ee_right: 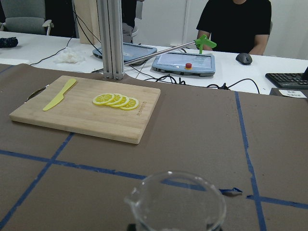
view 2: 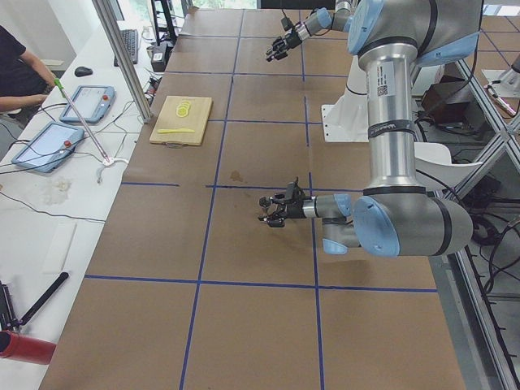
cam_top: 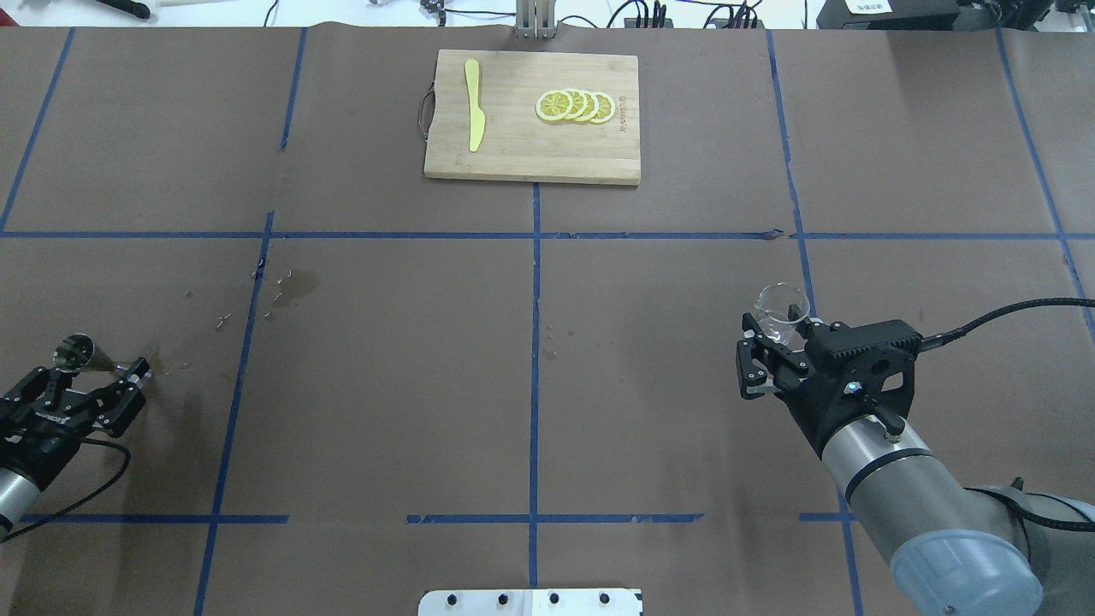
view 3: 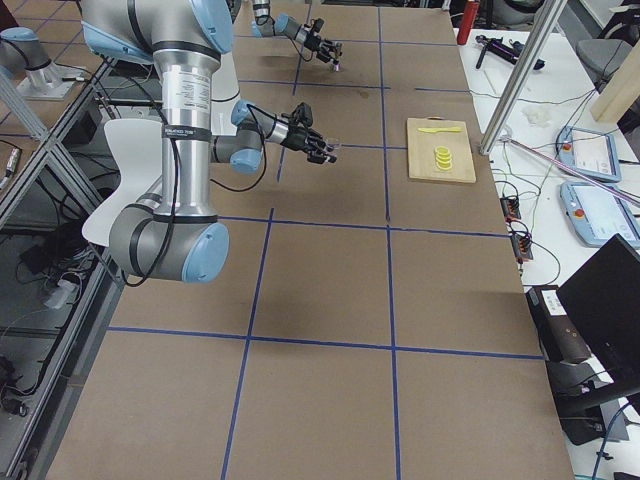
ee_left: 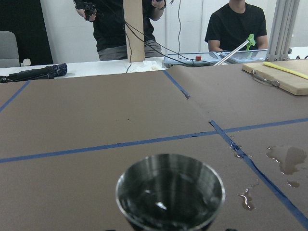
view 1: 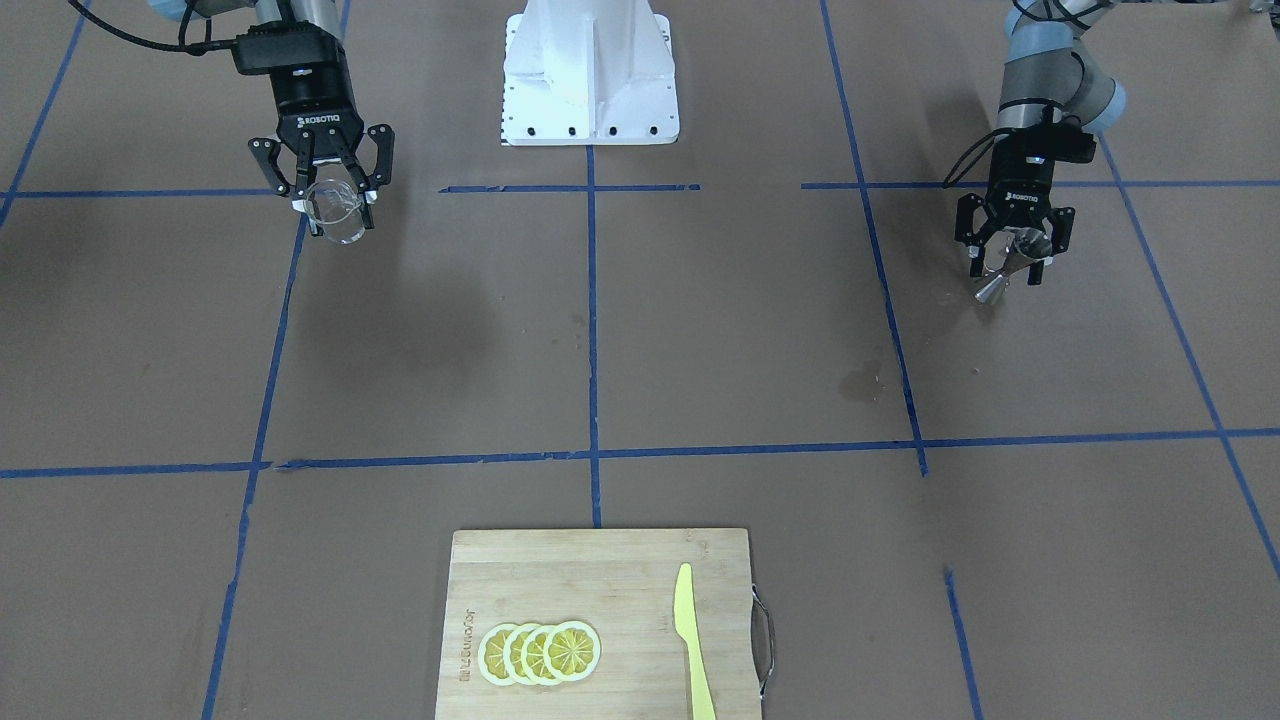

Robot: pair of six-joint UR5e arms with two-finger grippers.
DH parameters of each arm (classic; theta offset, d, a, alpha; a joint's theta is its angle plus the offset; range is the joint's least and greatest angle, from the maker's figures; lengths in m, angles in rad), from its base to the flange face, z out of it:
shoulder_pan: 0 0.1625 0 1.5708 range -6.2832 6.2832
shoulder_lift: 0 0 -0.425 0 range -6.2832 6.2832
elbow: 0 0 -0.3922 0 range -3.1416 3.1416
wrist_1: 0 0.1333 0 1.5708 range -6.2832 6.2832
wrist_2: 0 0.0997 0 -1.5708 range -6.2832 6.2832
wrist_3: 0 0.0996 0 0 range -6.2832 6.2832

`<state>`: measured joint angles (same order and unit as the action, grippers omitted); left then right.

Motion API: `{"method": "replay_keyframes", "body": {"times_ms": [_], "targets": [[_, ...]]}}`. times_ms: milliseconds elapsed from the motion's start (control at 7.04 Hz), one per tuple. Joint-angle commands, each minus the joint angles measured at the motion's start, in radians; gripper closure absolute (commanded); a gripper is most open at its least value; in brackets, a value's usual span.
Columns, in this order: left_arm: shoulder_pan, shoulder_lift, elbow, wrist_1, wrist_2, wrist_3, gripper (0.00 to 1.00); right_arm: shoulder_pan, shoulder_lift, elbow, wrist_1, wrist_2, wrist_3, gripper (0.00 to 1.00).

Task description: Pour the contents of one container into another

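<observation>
Glass [view 1: 335, 212] sits clenched in the right end effector [view 1: 335, 195], jigger [view 1: 1004, 268] stands between the left end effector's open fingers, well apart across the desk [view 1: 640, 350]; bring rims close, jigger upright beneath, then tilt the glass slowly

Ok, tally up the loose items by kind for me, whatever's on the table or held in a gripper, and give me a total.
glass tumbler: 1
steel jigger: 1
cutting board: 1
yellow knife: 1
lemon slices: 4
Total: 8
</observation>
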<state>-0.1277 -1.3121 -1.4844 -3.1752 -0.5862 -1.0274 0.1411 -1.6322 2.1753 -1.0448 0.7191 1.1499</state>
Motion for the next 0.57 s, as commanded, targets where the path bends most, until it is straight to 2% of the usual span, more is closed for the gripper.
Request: {"method": "replay_keyframes", "body": {"times_ms": [0,284,426], "targets": [[-0.001,0.014,-0.007,-0.003,-0.035,0.003,0.13,-0.001,0.000,0.001,0.000,-0.001,0.001,1.00],[-0.003,0.034,-0.023,-0.002,-0.125,0.004,0.13,-0.005,0.000,0.001,0.000,-0.003,0.001,1.00],[-0.003,0.112,-0.084,-0.002,-0.188,0.004,0.13,-0.005,0.000,0.003,0.000,-0.003,0.001,1.00]]}}
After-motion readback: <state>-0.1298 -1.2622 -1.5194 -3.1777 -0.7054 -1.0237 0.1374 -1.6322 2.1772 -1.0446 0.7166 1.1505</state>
